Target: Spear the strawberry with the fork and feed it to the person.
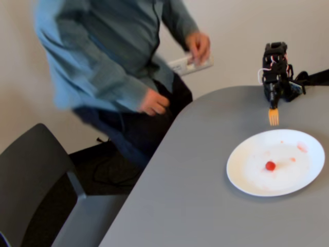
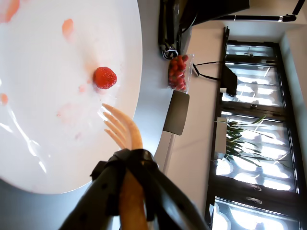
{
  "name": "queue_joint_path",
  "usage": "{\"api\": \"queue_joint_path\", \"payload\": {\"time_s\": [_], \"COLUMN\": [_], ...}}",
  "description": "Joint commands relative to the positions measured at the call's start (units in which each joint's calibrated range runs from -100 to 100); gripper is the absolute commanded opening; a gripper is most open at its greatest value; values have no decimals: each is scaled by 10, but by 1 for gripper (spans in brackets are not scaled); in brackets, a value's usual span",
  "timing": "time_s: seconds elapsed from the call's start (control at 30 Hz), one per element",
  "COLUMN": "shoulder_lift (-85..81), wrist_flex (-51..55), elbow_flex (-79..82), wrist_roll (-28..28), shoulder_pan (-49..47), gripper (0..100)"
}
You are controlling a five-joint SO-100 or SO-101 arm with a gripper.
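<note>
Nothing is speared yet: the strawberry (image 1: pixel 270 165) lies loose on the plate (image 1: pixel 247 180) near the desk's (image 1: pixel 195 206) right edge. The fork (image 1: pixel 273 116), gripped by the closed end effector (image 2: pixel 125 165), is poised just short of it. Spearing and feeding the person (image 1: pixel 113 67) are both left.

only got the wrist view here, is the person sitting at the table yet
Observer: No. In the fixed view the man in the grey-green button-up shirt is on his feet, bent over and motion-blurred, beside the dark chair.
Operator: where is he from the plate
Observer: Left of the round white plate in that view, beyond the grey table's curved edge.
Operator: and the arm
Observer: The black arm holding the orange-yellow plastic fork stands at the far edge, behind the plate.
</note>
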Motion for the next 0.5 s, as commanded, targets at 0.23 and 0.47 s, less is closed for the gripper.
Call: {"api": "queue_joint_path", "payload": {"time_s": [0.23,0.47], "shoulder_lift": [400,673], "wrist_flex": [51,-41], "elbow_flex": [-352,-478], "wrist_roll": [-18,-1], "shoulder_pan": [-3,-2], "gripper": [1,1]}}
